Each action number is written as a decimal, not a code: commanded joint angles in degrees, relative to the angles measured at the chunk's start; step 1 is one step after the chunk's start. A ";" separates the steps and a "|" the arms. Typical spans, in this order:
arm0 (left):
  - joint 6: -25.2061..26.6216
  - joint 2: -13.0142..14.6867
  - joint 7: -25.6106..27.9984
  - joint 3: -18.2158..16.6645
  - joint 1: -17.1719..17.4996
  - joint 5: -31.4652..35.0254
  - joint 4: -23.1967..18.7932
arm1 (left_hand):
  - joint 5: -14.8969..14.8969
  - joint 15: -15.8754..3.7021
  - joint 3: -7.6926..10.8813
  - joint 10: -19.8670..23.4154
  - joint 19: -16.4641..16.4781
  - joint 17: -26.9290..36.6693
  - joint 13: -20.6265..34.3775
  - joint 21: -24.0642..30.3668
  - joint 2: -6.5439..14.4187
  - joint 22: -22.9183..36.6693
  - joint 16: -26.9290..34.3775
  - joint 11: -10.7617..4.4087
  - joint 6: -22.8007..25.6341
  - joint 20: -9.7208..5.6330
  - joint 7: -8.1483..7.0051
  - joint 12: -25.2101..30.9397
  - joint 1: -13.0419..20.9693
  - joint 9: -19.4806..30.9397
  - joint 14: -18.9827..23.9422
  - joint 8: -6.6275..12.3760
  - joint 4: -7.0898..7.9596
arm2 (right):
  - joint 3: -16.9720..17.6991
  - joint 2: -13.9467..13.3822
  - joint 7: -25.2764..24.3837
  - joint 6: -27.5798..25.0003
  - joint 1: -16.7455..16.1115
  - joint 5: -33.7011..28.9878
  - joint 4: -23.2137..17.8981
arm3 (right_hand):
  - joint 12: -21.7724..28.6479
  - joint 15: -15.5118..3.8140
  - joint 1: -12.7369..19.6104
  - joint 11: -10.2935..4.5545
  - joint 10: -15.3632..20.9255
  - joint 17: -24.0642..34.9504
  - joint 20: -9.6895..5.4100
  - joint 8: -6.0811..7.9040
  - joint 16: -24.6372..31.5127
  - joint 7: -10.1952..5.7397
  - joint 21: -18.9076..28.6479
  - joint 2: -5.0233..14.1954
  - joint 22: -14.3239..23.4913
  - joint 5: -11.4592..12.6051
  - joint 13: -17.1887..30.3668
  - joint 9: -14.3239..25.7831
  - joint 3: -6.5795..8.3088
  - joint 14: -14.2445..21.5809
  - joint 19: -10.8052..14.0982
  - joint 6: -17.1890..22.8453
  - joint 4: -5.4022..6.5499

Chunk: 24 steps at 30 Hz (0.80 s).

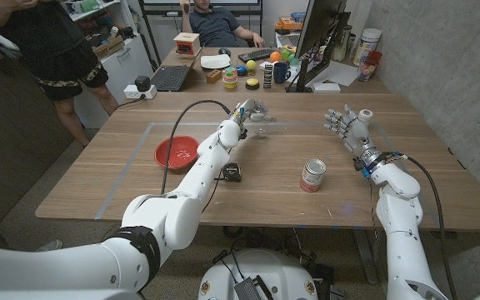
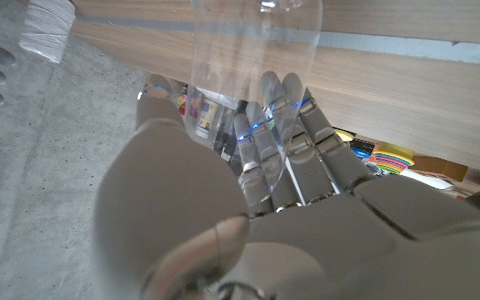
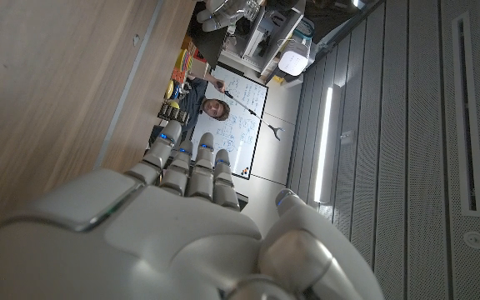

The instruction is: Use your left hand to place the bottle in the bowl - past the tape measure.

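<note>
A: Where was the bottle (image 1: 261, 116)?

B: In the left hand (image 1: 247, 112), held above the wooden table (image 1: 407, 167) at about twelve o'clock from the table's middle. It was clear plastic. The left wrist view showed the fingers (image 2: 261, 137) and thumb wrapped around its transparent wall (image 2: 248, 58).

A: And the bowl (image 1: 176, 152)?

B: The red one sat on the table at about nine o'clock from the middle, well apart from the bottle. The tape measure (image 1: 232, 172), black, lay beside the left forearm, at roughly four o'clock from the bowl.

A: What of the right hand (image 1: 348, 125)?

B: It stood at about two o'clock, fingers reaching up and apart, gripping nothing. The right wrist view showed its fingers (image 3: 192, 167) extended side by side over the wood.

A: Anything else on the table?

B: A red-and-white can (image 1: 312, 175) stood upright near the middle, at about three o'clock from the tape measure. A line of tape (image 1: 132, 167) marked out a rectangle on the wood.
</note>
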 commanded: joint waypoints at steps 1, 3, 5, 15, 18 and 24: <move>1.63 0.24 -1.67 -0.02 2.75 1.47 -6.44 | 0.12 -7.09 0.22 6.54 0.69 0.04 0.20 -0.23 5.58 0.22 -0.09 -6.87 4.39 -4.70 -3.24 -0.38 6.38 0.00 3.79 -0.41 -0.47 | -0.43 0.23 0.20 0.24 -0.34 0.06 -0.38 | 0.08 -0.25 -0.29 -0.01 0.33 0.08 -0.20 0.37 0.05 0.01 -0.23 1.34 0.28 0.40 0.10 0.17 -0.20 0.33 0.09 0.10 0.07; 1.52 0.26 -1.88 -0.17 3.12 1.43 -7.25 | 0.10 -7.09 0.30 6.57 0.62 0.05 0.21 -0.26 5.75 0.23 -0.14 -6.87 4.36 -4.76 -3.29 -0.50 6.63 -0.02 3.82 -0.57 -0.53 | -0.53 0.28 0.21 0.21 -0.48 0.04 -0.57 | 0.07 -0.21 -0.28 0.06 0.31 0.08 -0.19 0.36 0.03 -0.02 -0.28 1.35 0.28 0.41 0.10 0.17 -0.22 0.30 0.08 0.07 0.06; 2.03 0.41 -2.19 0.22 3.67 2.33 -8.63 | 0.09 -7.09 0.34 6.69 0.69 0.06 0.22 -0.24 5.85 0.24 -0.17 -6.84 4.47 -4.83 -3.30 -0.52 6.74 -0.03 3.85 -0.62 -0.54 | -0.63 0.30 0.25 0.23 -0.57 0.04 -0.69 | 0.06 -0.21 -0.27 0.04 0.32 0.08 -0.21 0.38 0.02 0.03 -0.32 1.35 0.28 0.41 0.10 0.17 -0.24 0.30 0.10 0.11 0.06; 2.53 0.45 -2.22 0.08 6.21 3.69 -14.54 | -0.05 -7.07 0.50 7.08 0.69 0.09 0.26 -0.27 6.40 0.27 -0.38 -6.79 4.68 -4.96 -3.45 -0.90 7.35 -0.09 3.99 -1.16 -0.58 | -0.98 0.52 0.33 0.36 -1.36 0.23 -1.62 | 0.02 -0.26 -0.25 -0.14 0.27 0.08 -0.27 0.36 0.01 0.10 -0.48 1.36 0.28 0.43 0.10 0.17 -0.34 0.37 0.20 0.06 0.05; 2.89 0.37 -2.87 0.03 6.54 3.94 -15.57 | -0.09 -7.09 0.53 7.25 0.76 0.09 0.28 -0.25 6.50 0.28 -0.42 -6.78 4.86 -5.03 -3.61 -0.97 7.47 -0.11 4.04 -1.22 -0.58 | -1.13 0.50 0.36 0.29 -1.54 0.21 -1.88 | 0.03 -0.30 -0.25 -0.01 0.32 0.08 -0.26 0.37 0.01 0.12 -0.52 1.37 0.28 0.43 0.10 0.17 -0.36 0.38 0.22 0.07 0.05; 2.74 0.65 -3.16 0.18 7.95 4.81 -18.52 | -0.19 -7.11 0.57 7.59 0.68 0.10 0.30 -0.30 6.71 0.28 -0.50 -6.77 5.12 -5.05 -3.67 -1.12 7.74 -0.13 4.13 -1.44 -0.60 | -1.48 0.59 0.32 0.06 -2.30 0.12 -3.01 | 0.05 -0.28 -0.24 -0.01 0.39 0.07 -0.25 0.37 0.00 0.14 -0.62 1.38 0.28 0.44 0.10 0.17 -0.40 0.39 0.25 0.05 0.04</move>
